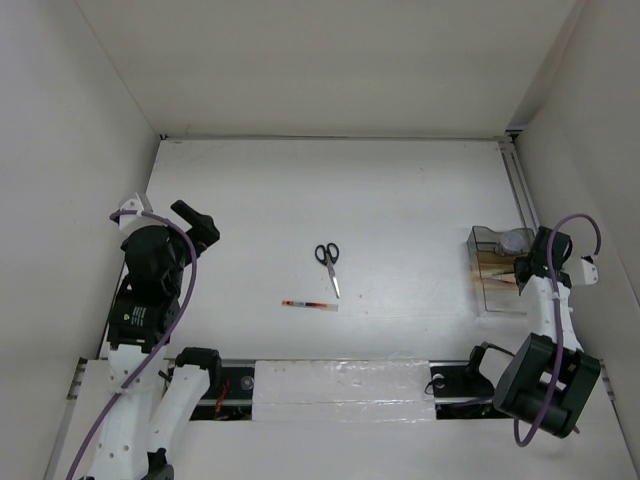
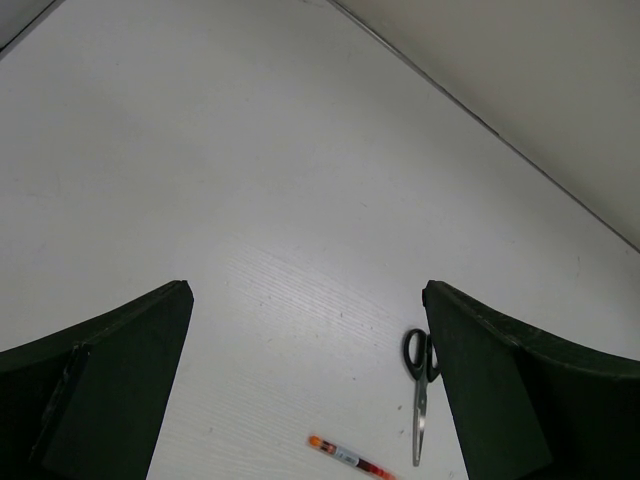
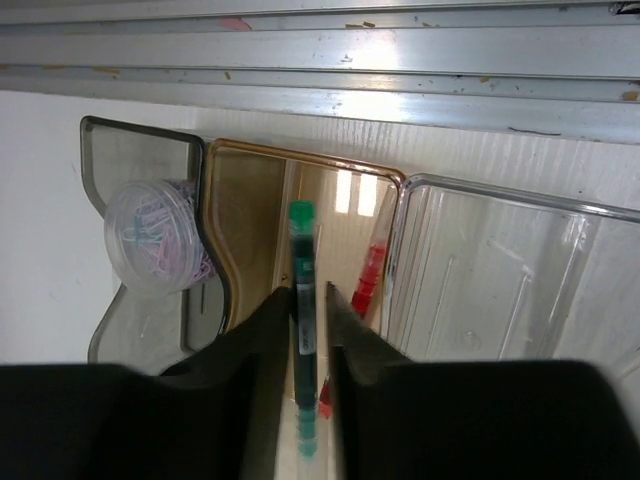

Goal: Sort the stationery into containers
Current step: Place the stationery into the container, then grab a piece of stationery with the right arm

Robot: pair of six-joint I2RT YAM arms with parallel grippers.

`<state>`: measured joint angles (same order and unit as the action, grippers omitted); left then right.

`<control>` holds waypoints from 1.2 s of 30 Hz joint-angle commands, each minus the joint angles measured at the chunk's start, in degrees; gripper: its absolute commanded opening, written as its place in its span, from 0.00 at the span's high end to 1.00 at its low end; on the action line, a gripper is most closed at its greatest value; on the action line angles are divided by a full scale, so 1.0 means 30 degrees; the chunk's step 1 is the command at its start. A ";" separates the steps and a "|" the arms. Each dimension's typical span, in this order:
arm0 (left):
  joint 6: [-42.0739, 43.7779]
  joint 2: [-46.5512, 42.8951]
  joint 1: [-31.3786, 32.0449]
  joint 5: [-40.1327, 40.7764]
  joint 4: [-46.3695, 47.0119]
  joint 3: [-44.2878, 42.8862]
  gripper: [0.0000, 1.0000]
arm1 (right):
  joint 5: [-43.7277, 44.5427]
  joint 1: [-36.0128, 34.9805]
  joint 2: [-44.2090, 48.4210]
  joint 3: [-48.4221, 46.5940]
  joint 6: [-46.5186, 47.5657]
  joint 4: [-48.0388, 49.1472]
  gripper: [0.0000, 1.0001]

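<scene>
Right wrist view: at bottom centre, the right jaws flank a green pen point(image 3: 302, 250) that points up the frame into an amber box point(image 3: 240, 210); whether they clamp it cannot be told. A red pen point(image 3: 368, 280) lies in the same box. To its left, a grey box point(image 3: 130, 150) holds a round case of paper clips point(image 3: 155, 235). Left wrist view: the left jaws stand wide apart above the counter point(image 2: 250, 150); at lower right lie another red pen point(image 2: 350, 460) and scissors point(image 2: 419, 385).

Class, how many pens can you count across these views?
3: a red pen on the table, a green pen between the right gripper's fingers over the amber box, a second red pen inside it. Others may be hidden.
</scene>
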<state>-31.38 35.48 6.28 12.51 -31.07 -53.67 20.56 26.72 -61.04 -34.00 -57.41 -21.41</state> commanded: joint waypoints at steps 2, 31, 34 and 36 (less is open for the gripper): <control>0.0029 0.0066 -0.0015 -0.0011 0.0571 0.0077 0.00 | -0.0026 0.0146 0.0072 -0.0298 0.0356 0.1218 0.62; -0.0731 0.0242 -0.0015 0.1686 0.0044 -0.0098 0.00 | -0.6771 -2.5656 -0.6543 -1.0607 1.7778 0.3123 0.00; -0.0733 0.0969 -0.0015 0.1688 -0.0130 -0.0098 0.00 | -0.7988 -2.7041 -0.8946 -1.2013 1.9044 0.2890 0.01; -0.0907 0.1761 -0.0015 0.1923 -0.0307 -0.0272 0.00 | -0.8727 -2.7682 -1.0001 -1.3123 1.9602 0.1924 0.04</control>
<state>-32.93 37.56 6.28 16.58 -31.35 -53.65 -4.12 -56.12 -89.08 -68.20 -6.26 -11.99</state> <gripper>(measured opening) 0.997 0.967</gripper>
